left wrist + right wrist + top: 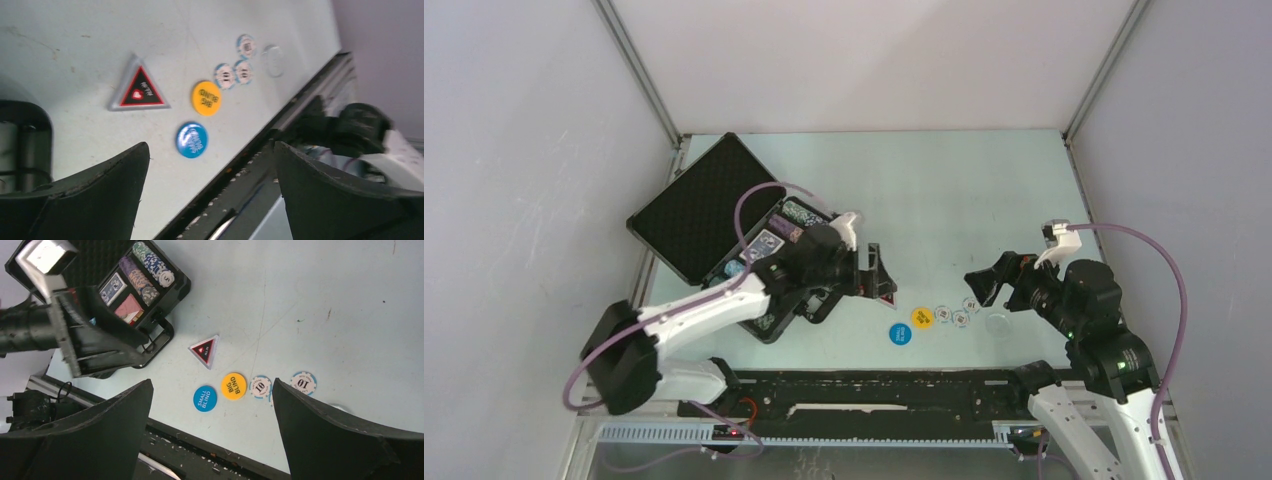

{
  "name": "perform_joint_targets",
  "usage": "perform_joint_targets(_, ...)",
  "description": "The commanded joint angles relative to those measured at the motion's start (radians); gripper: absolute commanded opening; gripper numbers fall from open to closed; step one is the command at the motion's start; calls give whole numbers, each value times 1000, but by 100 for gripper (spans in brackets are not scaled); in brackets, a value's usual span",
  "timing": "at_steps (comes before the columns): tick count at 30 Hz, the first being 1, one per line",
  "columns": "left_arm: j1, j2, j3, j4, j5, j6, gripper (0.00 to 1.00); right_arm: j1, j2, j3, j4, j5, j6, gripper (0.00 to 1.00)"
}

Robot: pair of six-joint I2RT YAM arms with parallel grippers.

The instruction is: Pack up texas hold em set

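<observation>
Left tool, fingers apart and empty, hovers just beside the triangular marker on the surface, so it looks nearer. Right tool, also apart, faces the loose chips. The briefcase lies open behind the left arm.

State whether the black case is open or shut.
Open: the case has its lid swung back; chips and card decks show inside.
</observation>
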Motion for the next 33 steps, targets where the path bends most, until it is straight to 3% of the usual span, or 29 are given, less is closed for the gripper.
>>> perform_joint_targets(1,-14,179,257,-263,-76,230,99,8,-9,17,6,1,13,100)
perform_joint_targets(6,-63,408,489,-461,-260,326,97,11,-45,4,21,-4,12,100)
perform_joint_targets(11,-75,616,659,-613,-216,463,97,12,-41,4,22,-24,2,100)
perform_joint_targets(17,-88,700,722,-653,-211,581,98,13,-56,3,26,-28,-2,100)
perform_joint_targets(24,-88,806,821,-713,-109,616,100,13,-59,-4,36,-29,-5,100)
perform_joint_targets(33,-100,873,892,-730,-118,604,96,12,-62,-4,36,-32,-7,100)
